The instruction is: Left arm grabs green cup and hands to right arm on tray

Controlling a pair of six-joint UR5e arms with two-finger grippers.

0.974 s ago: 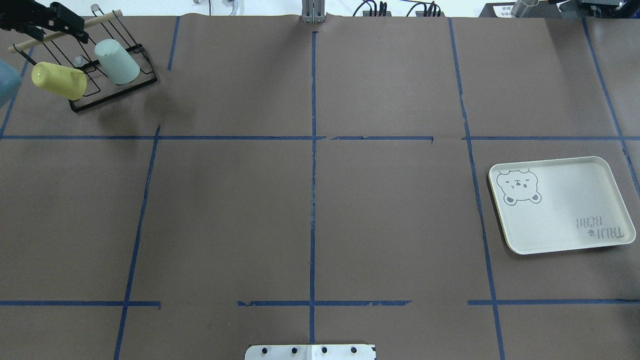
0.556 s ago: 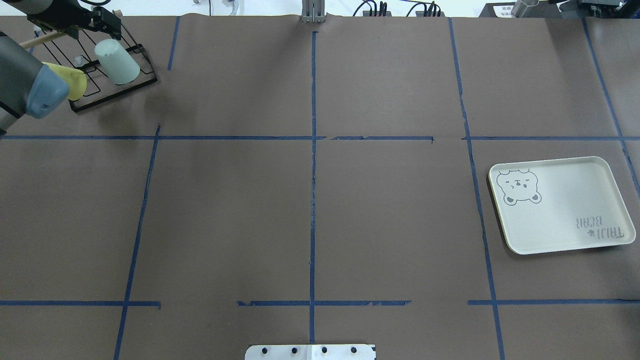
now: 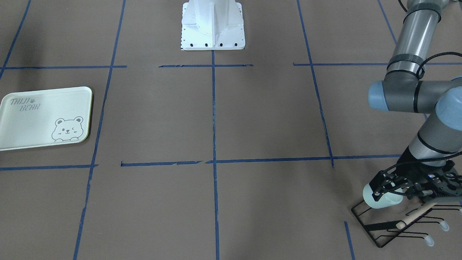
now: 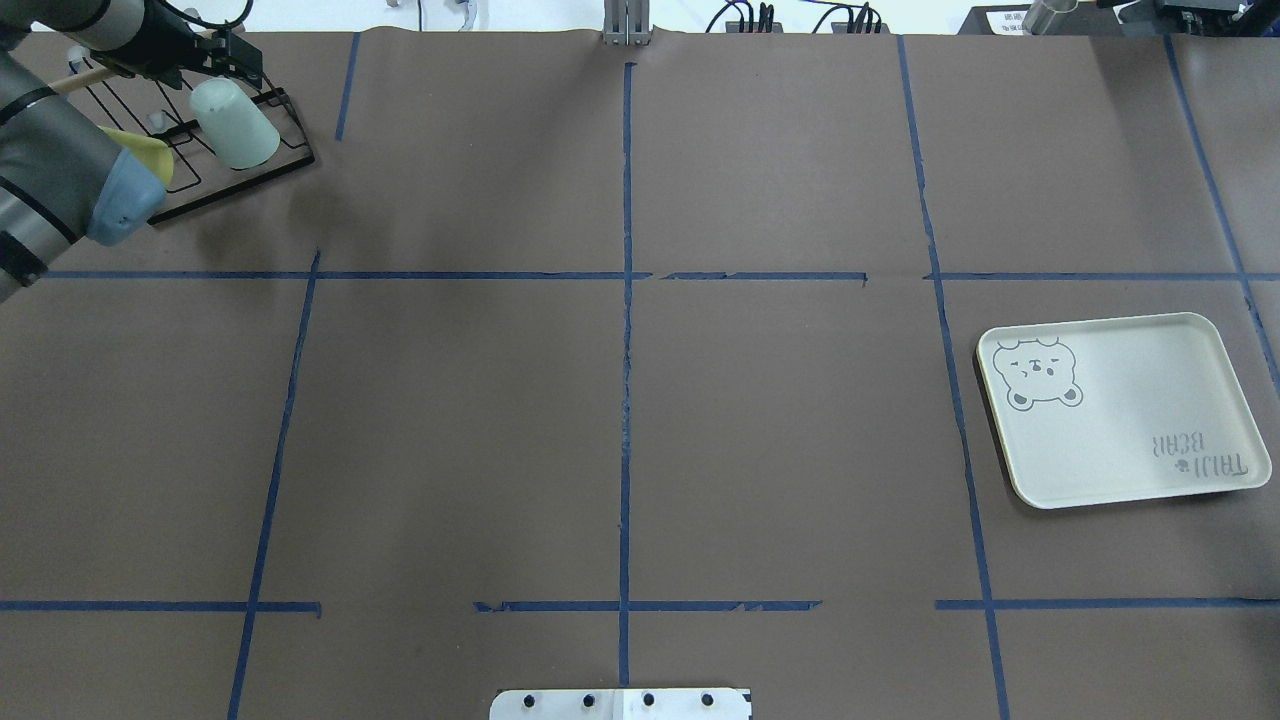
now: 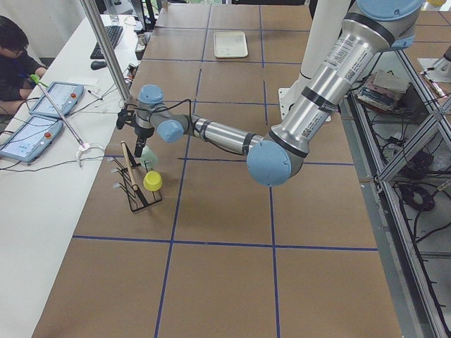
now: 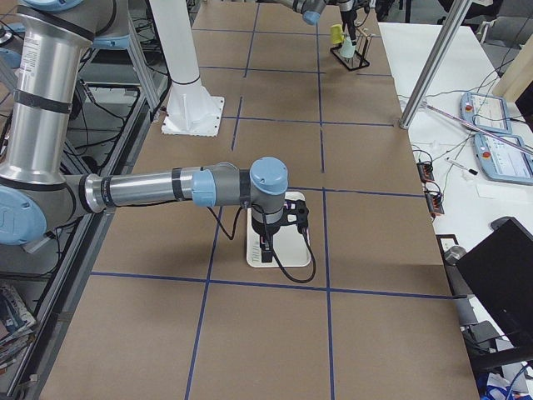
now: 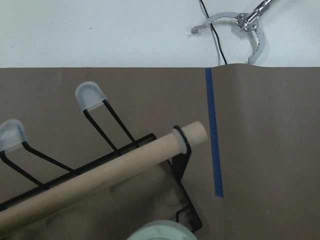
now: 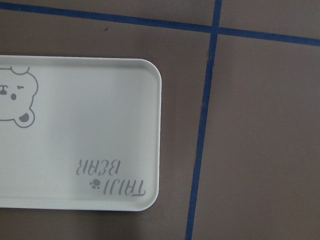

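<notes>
The green cup sits upside down and tilted on a black wire rack at the far left corner; it also shows in the front view and at the bottom edge of the left wrist view. My left gripper is open, right at the cup's raised base, with its fingers either side of the cup's top. The tray lies empty at the right. My right gripper hovers over the tray; it is open.
A pale yellow cup rests on the same rack, partly hidden by my left arm's wrist. A wooden rod runs along the rack's top. An operator sits at the bench beside the table.
My left arm has swung in from the left edge and its gripper has moved right along the rack to the green cup's base. The wrist now covers part of the yellow cup.
</notes>
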